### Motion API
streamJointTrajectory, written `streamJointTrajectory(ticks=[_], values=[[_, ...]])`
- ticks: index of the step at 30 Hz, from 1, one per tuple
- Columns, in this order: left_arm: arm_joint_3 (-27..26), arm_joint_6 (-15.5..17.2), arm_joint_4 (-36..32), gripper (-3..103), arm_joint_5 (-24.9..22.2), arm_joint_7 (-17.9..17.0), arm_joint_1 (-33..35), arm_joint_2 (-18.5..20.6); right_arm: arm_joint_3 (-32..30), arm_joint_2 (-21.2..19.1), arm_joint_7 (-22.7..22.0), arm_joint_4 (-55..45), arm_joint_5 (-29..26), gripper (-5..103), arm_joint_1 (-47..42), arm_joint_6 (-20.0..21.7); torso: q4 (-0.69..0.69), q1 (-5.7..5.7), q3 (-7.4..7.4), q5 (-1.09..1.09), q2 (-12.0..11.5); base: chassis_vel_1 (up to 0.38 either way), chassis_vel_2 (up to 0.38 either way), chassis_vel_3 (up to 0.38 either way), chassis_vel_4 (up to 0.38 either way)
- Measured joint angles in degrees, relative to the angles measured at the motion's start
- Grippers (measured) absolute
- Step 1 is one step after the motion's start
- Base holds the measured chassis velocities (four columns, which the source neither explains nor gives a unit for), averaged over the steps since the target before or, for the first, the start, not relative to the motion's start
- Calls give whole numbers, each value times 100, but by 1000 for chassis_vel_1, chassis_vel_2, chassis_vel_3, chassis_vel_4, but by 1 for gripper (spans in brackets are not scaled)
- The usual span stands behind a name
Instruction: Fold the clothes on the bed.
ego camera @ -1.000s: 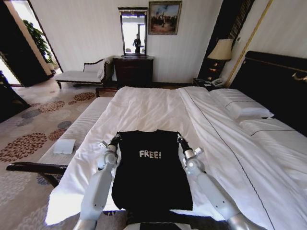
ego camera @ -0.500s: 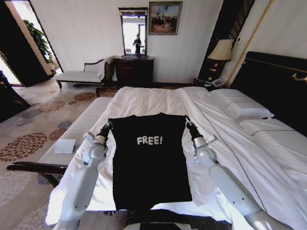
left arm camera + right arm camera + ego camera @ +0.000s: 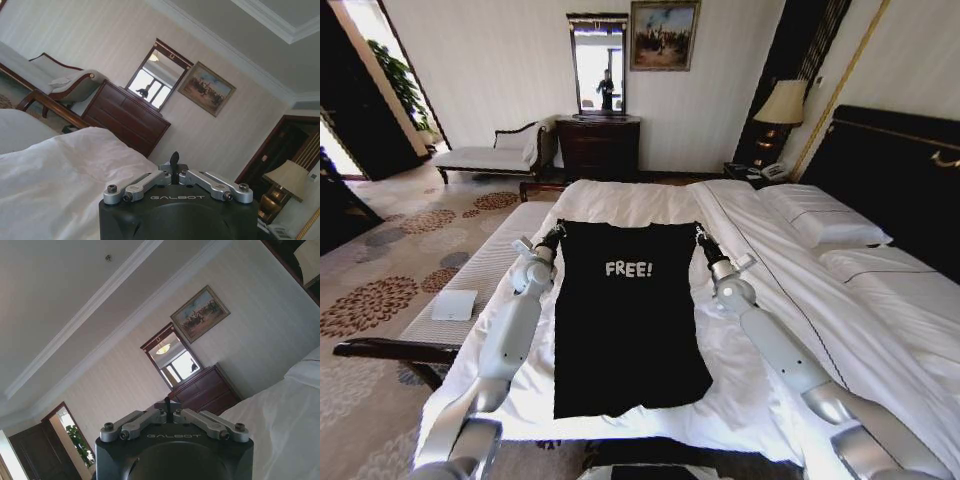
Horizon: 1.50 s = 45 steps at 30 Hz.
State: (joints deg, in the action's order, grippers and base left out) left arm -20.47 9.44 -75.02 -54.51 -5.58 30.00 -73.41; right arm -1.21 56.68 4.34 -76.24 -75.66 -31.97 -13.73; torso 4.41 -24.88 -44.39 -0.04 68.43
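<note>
Black T-shirt [image 3: 628, 315] hangs stretched between both arms over the near half of the bed [image 3: 790, 290], "FREE!" lettering facing the robot and right way up, so it's being held by the shoulder corners to let the fabric drop flat and square before laying it down. Left gripper [image 3: 553, 236] sits at the shirt's top corner, about 10 o'clock from the lettering; right gripper [image 3: 699, 234] at the opposite top corner, about 2 o'clock. Both look pinched closed on the shoulder seams, fingers drawn together on the cloth; in the left wrist view the left gripper [image 3: 173, 161] shows its linkage folded in with a dark sliver poking up between the tips, and the right wrist view shows the right gripper [image 3: 168, 405] the same way, though the pinch point itself is mostly hidden behind the gripper body, so the hold is likely rather than certain. Arms are spread about shirt-width apart, which keeps the top edge taut and level. The lower hem trails toward 6 o'clock and seems to rest on the white sheet near the bed's side edge, slightly skewed. Folding itself not yet started, judging by the shirt being fully open. Bench [image 3: 480, 275] runs alongside the bed at 9 o'clock, untouched.
</note>
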Motion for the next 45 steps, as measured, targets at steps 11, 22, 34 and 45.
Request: streamJointTrajectory(ticks=[11,22,34,45], values=[[-46,-106,130,2,-44,96,-124,110,215,-18,45,194,20,1,216,-5,-1,1,0,0,0,0,0,0,0],[314,-154,-107,2,-182,177,-188,574,504,-221,259,72,-22,1,377,6,-1,1,2,0,1,0,0,0,0],[-120,-277,-1336,2,-71,204,1757,768,217,-506,568,-423,344,1,-883,-55,-1,3,2,-1,1,0,0,0,0],[-732,-274,-2423,2,318,90,3747,485,18,-735,507,-913,587,1,-2405,-84,0,4,3,0,2,0,0,0,0]])
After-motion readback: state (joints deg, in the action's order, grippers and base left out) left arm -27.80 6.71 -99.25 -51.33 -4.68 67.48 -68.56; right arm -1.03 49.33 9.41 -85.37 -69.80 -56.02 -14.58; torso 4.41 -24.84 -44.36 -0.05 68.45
